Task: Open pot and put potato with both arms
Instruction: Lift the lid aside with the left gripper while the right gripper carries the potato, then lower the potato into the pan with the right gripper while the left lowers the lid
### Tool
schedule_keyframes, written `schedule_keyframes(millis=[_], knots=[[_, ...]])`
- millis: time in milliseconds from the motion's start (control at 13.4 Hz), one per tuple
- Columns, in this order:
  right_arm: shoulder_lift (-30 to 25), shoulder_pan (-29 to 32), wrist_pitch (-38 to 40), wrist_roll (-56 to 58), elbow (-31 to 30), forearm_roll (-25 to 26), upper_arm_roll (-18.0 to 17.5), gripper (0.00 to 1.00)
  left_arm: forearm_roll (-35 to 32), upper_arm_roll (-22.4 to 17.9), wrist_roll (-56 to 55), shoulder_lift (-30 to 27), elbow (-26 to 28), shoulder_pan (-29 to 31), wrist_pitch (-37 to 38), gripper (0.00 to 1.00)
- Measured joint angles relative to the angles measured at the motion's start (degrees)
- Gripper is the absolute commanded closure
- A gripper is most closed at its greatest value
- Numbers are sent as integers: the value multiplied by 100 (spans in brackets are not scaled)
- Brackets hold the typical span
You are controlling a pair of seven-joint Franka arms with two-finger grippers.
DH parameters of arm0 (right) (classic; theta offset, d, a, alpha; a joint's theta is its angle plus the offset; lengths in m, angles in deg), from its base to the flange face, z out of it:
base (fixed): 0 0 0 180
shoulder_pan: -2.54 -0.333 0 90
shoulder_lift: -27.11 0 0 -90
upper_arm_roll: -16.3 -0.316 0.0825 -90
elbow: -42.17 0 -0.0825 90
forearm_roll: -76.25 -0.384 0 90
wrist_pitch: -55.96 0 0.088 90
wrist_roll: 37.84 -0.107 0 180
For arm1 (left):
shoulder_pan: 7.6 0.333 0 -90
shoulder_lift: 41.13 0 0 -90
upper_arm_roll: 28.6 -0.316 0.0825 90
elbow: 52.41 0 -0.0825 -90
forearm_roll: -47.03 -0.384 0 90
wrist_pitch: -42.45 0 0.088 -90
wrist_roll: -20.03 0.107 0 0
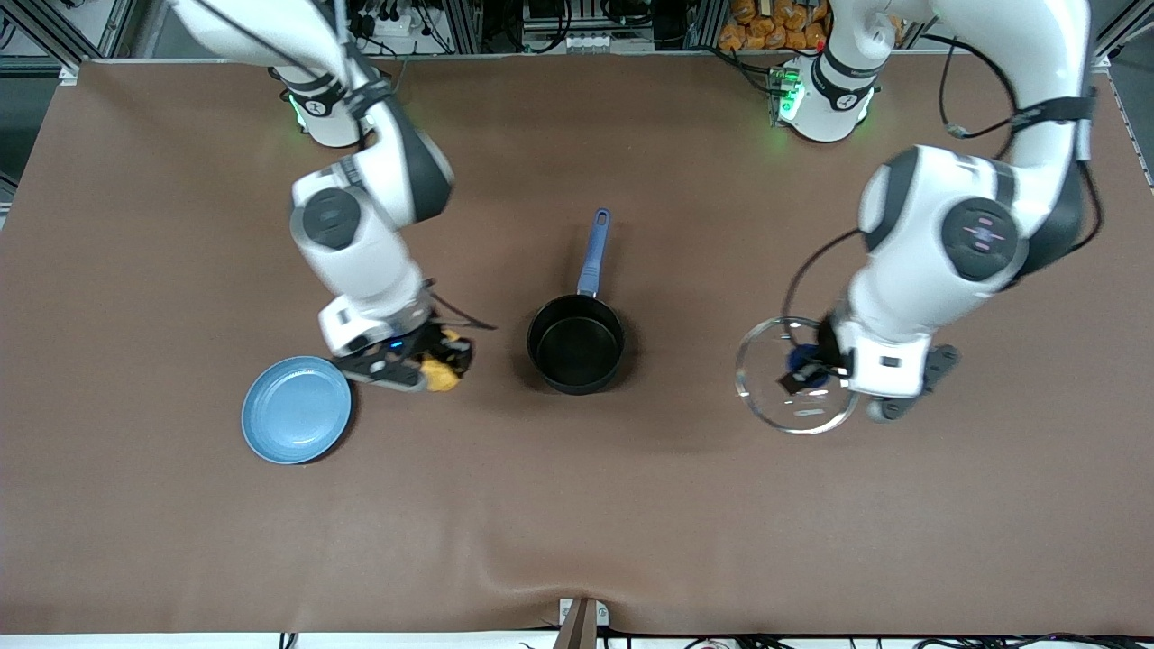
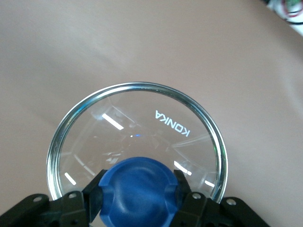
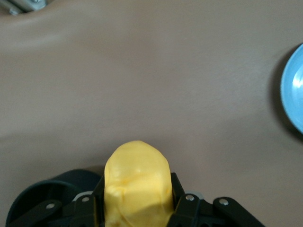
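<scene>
The black pot (image 1: 576, 343) with a long blue handle (image 1: 593, 252) stands open in the middle of the table; part of it shows in the right wrist view (image 3: 42, 196). My left gripper (image 1: 811, 370) is shut on the blue knob (image 2: 137, 191) of the clear glass lid (image 1: 793, 376), holding it over the table toward the left arm's end, beside the pot. The lid's rim (image 2: 142, 87) shows in the left wrist view. My right gripper (image 1: 444, 361) is shut on the yellow-orange potato (image 1: 441, 373), also in the right wrist view (image 3: 136, 182), between the pot and the plate.
A flat light-blue plate (image 1: 296, 410) lies toward the right arm's end, nearer the front camera than the pot; its edge shows in the right wrist view (image 3: 292, 97). A brown cloth covers the table (image 1: 577, 523).
</scene>
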Motion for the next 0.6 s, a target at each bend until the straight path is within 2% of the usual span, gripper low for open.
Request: schedule_keyframes(millis=[150, 225, 449, 599], knots=[[279, -445, 304, -669, 376, 571, -2, 88, 21, 1, 663, -1, 319, 378, 1, 100], [455, -659, 439, -805, 604, 683, -2, 88, 40, 3, 1023, 3, 494, 578, -2, 100], [1053, -1270, 539, -1165, 1180, 765, 5, 88, 60, 1, 2109, 30, 977, 1138, -65, 100], [1446, -1485, 492, -1292, 1496, 819, 15, 88, 63, 1, 2761, 63, 1327, 1450, -369, 100]])
